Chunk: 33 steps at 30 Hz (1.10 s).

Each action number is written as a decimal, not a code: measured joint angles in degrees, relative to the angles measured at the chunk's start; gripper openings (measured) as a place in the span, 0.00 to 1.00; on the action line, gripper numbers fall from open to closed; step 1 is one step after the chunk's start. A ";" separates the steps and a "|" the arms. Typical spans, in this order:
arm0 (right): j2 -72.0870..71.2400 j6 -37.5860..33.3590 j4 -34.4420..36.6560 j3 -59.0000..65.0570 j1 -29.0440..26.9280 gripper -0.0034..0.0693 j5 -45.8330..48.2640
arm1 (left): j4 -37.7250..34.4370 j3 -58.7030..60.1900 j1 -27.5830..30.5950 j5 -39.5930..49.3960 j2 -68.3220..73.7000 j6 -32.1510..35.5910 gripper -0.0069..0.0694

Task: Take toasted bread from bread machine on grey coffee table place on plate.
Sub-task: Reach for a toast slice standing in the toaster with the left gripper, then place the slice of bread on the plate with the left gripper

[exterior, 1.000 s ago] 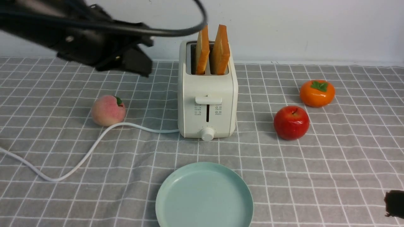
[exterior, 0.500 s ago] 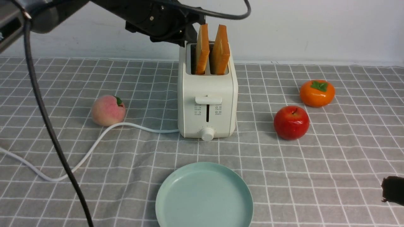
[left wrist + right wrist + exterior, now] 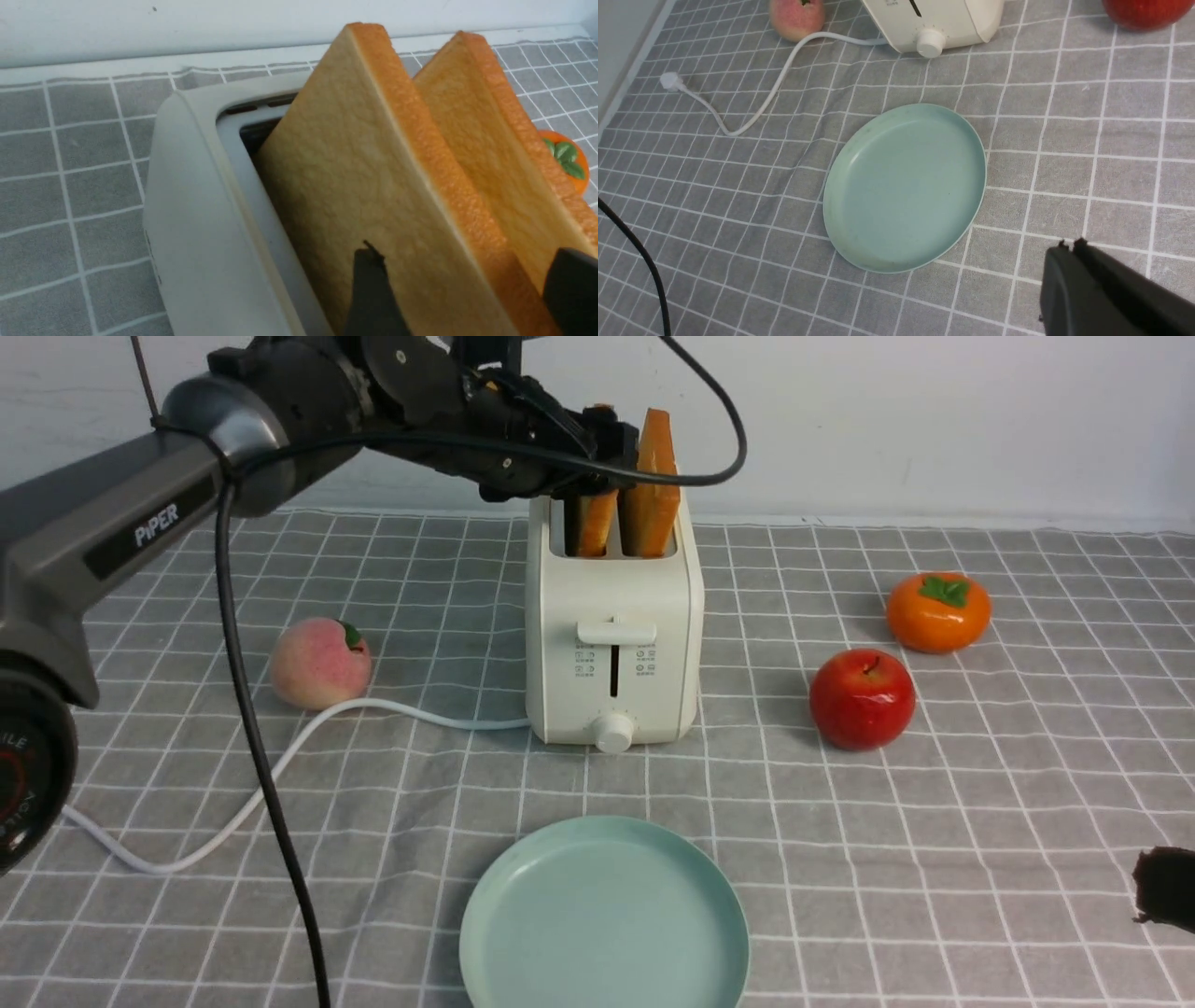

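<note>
Two slices of toasted bread stand in the cream bread machine [image 3: 611, 616] on the grey coffee table [image 3: 934, 849]. My left gripper [image 3: 602, 434] is open at the top of the left slice [image 3: 596, 518] and hides its upper part; the right slice [image 3: 653, 476] stands free. In the left wrist view the left gripper [image 3: 467, 252] straddles the nearer slice [image 3: 355, 186], with one finger on its broad face and the other between it and the second slice [image 3: 486, 154]. The mint-green plate [image 3: 604, 915] lies empty in front of the toaster. My right gripper [image 3: 1069, 245] is shut, high above the table, well to the right of the plate [image 3: 903, 186].
A peach [image 3: 320, 663] lies left of the toaster, by its white cord [image 3: 280, 765]. A red apple [image 3: 861, 698] and an orange persimmon [image 3: 937, 611] sit to the right. A black arm cable [image 3: 261, 756] hangs over the table's left side. A white wall runs behind.
My left arm has swung right from the table's left side to the toaster's top, and its jaws have opened around the left slice. The right gripper has shifted slightly upward.
</note>
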 joint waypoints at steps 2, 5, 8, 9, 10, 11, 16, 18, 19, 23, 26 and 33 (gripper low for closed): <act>0.00 0.00 0.00 0.00 0.00 0.05 -0.14 | 0.00 0.00 0.00 -0.23 0.42 1.13 0.51; 0.11 0.00 -0.05 0.00 0.00 0.05 -0.37 | 0.10 0.00 0.00 -0.14 0.37 2.34 0.24; 0.19 0.00 -0.17 0.00 0.00 0.05 -0.42 | 0.76 0.00 0.00 0.37 -0.62 2.59 0.18; 0.21 0.00 -0.17 0.00 0.00 0.05 -0.42 | 0.89 0.06 0.00 0.69 -1.14 2.59 0.19; 0.21 0.00 -0.17 0.00 0.00 0.05 -0.42 | 1.35 0.06 0.00 0.96 -1.89 2.59 0.20; 0.21 0.00 -0.17 0.00 0.00 0.05 -0.42 | 2.02 0.11 0.00 1.38 -3.43 2.59 0.21; 0.21 0.00 -0.17 0.00 0.00 0.05 -0.50 | 7.31 0.06 0.00 3.68 -13.06 1.83 0.21; 0.25 -0.05 -0.18 0.00 0.00 0.05 -0.44 | 10.22 0.00 0.00 7.34 -18.15 -0.67 0.21; 0.27 -0.05 -0.18 0.00 0.00 0.05 -0.38 | 11.78 -0.13 0.00 9.71 -21.05 -2.52 0.21; 0.27 -0.05 -0.18 0.00 0.00 0.05 -0.02 | 14.10 -0.21 0.00 20.88 -28.17 -9.37 0.21; 0.27 -0.05 -0.18 0.00 0.00 0.05 0.35 | 14.27 3.43 0.00 28.94 -32.77 -14.60 0.21; 0.27 -0.05 -0.23 0.00 0.00 0.05 1.84 | 7.71 25.23 0.00 28.31 -39.73 -13.78 0.21</act>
